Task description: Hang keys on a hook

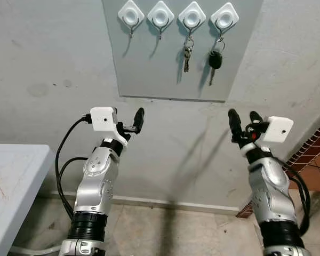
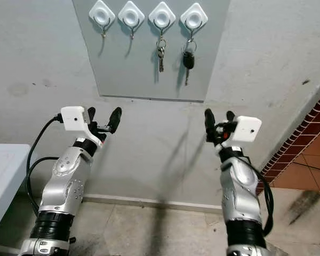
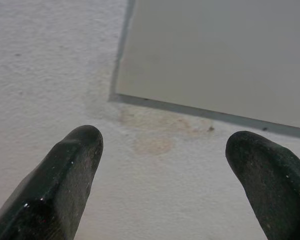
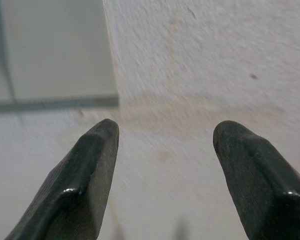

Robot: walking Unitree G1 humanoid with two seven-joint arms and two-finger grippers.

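A grey panel (image 1: 149, 69) on the wall carries a row of white diamond-shaped hooks. A bunch of silver keys (image 1: 187, 53) hangs from the third hook (image 1: 192, 16). From the last hook (image 1: 224, 17) hangs a black car key (image 1: 215, 60). The two hooks on the left (image 1: 131, 15) are bare. Both arms are raised below the panel, toward the wall. My left gripper (image 2: 103, 118) is open and holds nothing, under the panel's lower left corner (image 3: 115, 95). My right gripper (image 1: 244, 120) is open too, below the panel's lower right corner (image 4: 112, 100).
A white table (image 1: 10, 176) stands at the lower left beside my left arm. A red brick wall (image 1: 314, 154) begins at the far right. A pale skirting board (image 1: 165, 202) runs along the foot of the wall above the tiled floor.
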